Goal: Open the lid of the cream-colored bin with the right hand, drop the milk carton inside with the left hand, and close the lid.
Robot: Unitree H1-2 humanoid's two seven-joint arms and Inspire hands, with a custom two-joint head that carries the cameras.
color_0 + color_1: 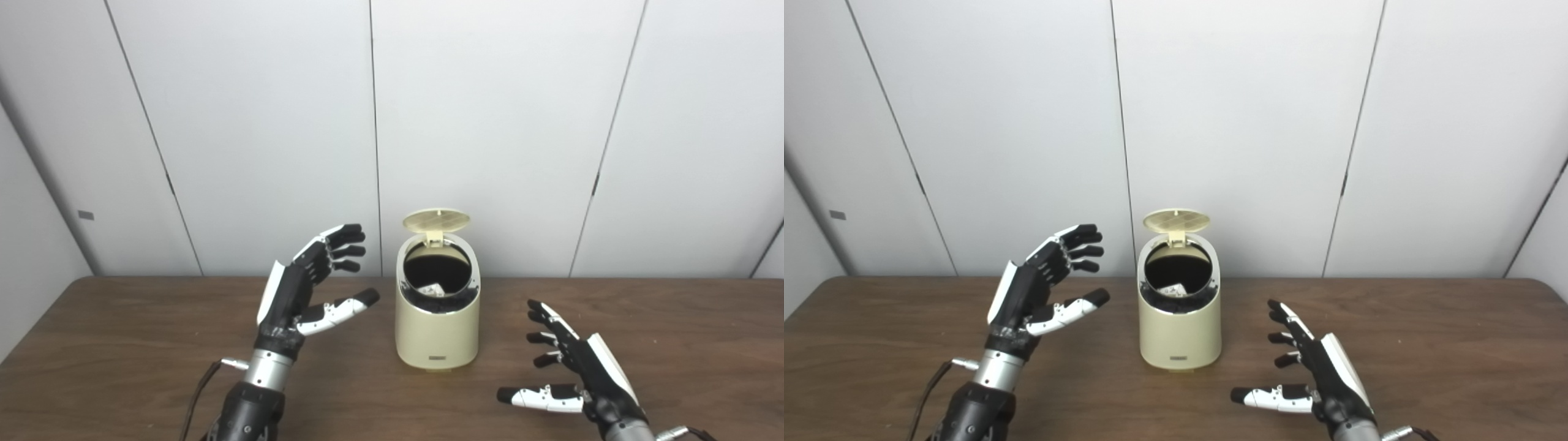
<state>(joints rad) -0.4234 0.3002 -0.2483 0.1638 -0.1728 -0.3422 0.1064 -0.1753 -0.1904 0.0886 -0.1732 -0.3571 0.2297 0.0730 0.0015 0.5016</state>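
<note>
The cream-colored bin (436,334) stands on the middle of the brown table, its round lid (436,220) swung up behind the opening. Inside the dark opening lies a white piece of the milk carton (432,288), mostly hidden. My left hand (306,288) is raised to the left of the bin, fingers spread, holding nothing. My right hand (572,367) hovers low over the table to the right and front of the bin, also open with fingers apart. Neither hand touches the bin.
The brown wooden table (122,343) runs the full width, backed by a wall of white panels (257,122). A cable (199,392) trails from my left wrist.
</note>
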